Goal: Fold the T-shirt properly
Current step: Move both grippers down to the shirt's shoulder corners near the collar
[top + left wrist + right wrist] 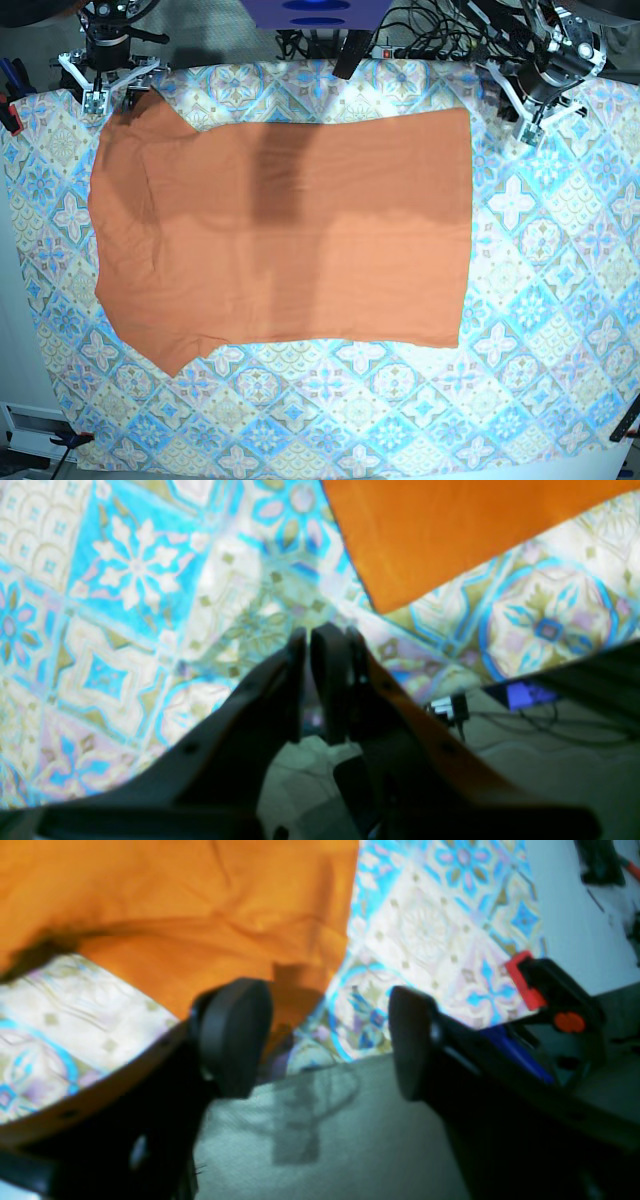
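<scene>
Burnt-orange T-shirt (290, 230) spread flat mid-tablecloth (540, 300). Right gripper (108, 85) at 10 o'clock, jaws spread, over the sleeve corner. Left gripper (537, 95) at 2 o'clock, jaws pressed together, empty.

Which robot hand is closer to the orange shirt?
The right one. The right gripper hangs open at the T-shirt's sleeve corner, right by the cloth. The left gripper is shut, off past the hem over the tablecloth, apart from the shirt.
</scene>
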Action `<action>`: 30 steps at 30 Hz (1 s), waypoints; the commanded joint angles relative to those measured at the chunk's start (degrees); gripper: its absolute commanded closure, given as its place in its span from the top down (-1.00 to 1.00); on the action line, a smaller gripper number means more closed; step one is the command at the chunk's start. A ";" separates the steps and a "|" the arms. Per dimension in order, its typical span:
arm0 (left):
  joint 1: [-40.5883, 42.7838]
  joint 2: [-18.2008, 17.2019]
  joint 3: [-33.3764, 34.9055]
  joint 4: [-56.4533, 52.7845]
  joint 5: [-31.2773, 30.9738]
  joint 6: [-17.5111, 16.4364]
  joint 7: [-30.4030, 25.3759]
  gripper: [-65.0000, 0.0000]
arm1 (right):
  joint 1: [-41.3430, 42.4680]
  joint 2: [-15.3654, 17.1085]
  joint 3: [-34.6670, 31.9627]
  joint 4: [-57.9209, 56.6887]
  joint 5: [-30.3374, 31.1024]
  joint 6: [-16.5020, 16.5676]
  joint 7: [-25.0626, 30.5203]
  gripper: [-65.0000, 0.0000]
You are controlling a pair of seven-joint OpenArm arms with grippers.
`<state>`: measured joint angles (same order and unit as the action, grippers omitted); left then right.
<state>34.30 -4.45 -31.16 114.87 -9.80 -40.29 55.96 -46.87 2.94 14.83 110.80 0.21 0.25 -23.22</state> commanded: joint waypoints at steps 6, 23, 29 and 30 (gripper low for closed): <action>-0.77 -5.62 -0.27 0.96 -4.83 0.29 6.32 -0.77 | 0.67 0.36 0.25 1.15 -0.25 -0.38 1.03 0.32; -2.61 -12.91 -0.01 0.08 -18.90 0.29 16.34 -0.53 | 1.91 0.44 0.33 0.71 -0.43 -0.38 0.94 0.32; -6.30 -11.68 -0.18 -1.59 -18.81 0.29 22.32 -0.45 | 1.91 0.44 0.51 0.71 -0.43 -0.38 0.94 0.32; -6.66 -11.68 -0.18 -1.59 -18.90 0.29 22.94 -0.43 | 1.91 0.44 0.51 0.71 -0.43 -0.38 0.94 0.32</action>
<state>27.46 -15.38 -30.87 112.55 -28.38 -40.12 79.11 -44.60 2.87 14.92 110.67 -0.01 0.21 -23.46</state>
